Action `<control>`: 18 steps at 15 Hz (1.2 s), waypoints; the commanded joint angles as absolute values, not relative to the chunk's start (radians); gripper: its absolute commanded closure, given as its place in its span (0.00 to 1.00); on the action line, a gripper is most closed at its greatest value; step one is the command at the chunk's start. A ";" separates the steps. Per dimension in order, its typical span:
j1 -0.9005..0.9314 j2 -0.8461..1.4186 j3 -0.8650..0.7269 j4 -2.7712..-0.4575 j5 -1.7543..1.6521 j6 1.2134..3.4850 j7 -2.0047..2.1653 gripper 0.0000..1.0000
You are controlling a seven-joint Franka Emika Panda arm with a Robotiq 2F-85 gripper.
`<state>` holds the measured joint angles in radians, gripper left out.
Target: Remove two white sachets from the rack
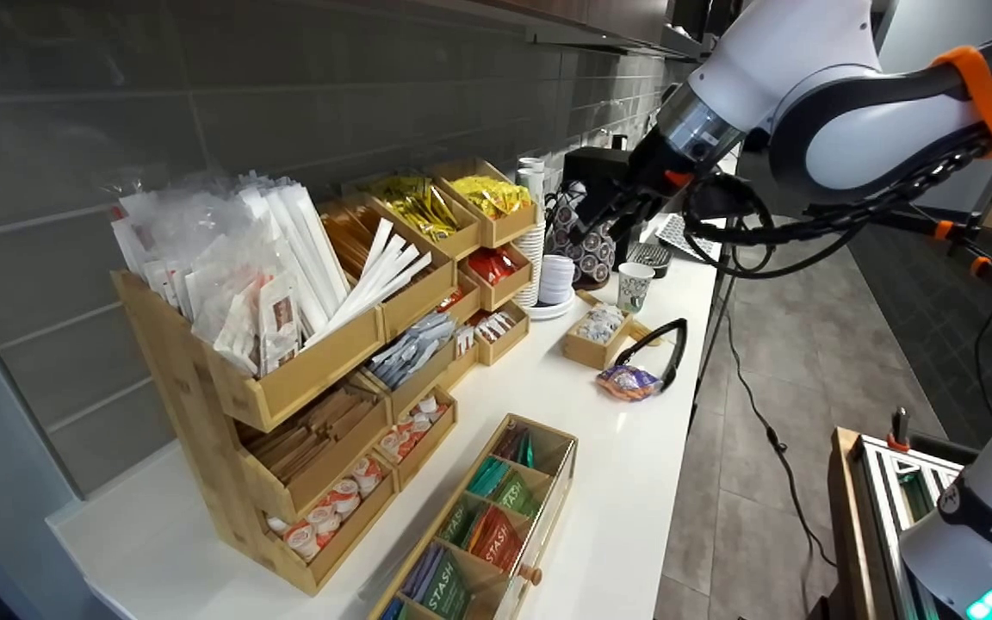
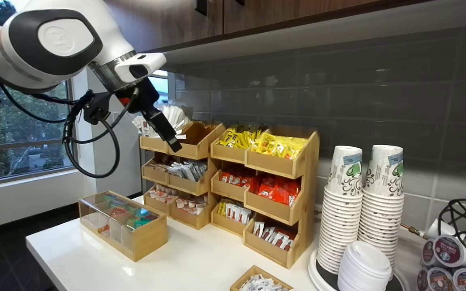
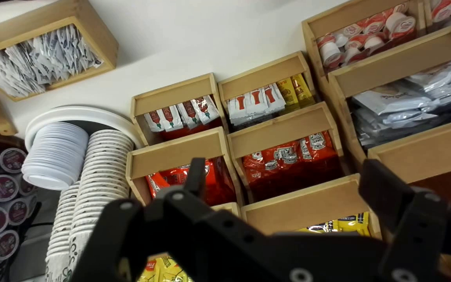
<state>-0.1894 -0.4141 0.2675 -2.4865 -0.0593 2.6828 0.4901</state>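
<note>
I hold my gripper (image 3: 284, 172) up near the light-wood rack (image 2: 308, 198), apart from it, my jaws spread wide with a bare gap between them. White sachets (image 3: 255, 102) with red print stand in the rack's bottom tier, while others with reddish print lean in its top tier; which two are meant, I cannot tell.

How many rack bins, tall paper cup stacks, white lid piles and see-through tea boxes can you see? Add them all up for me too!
Rack bins: 12
Tall paper cup stacks: 2
White lid piles: 1
See-through tea boxes: 1
Total: 16
</note>
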 commanded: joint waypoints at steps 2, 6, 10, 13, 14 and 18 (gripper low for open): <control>-0.140 -0.381 0.231 -2.504 -0.009 2.764 0.518 0.00; -0.106 -0.300 0.249 -2.518 0.049 2.914 0.561 0.00; -0.080 -0.204 0.262 -2.500 0.092 3.059 0.556 0.00; -0.084 -0.124 0.279 -2.465 0.079 3.126 0.570 0.00; -0.086 -0.100 0.285 -2.452 0.076 3.141 0.573 0.00; -0.085 -0.020 0.302 -2.394 0.070 3.164 0.584 0.00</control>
<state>-0.0885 -0.0903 0.2882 -2.4465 0.0683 3.1341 0.5610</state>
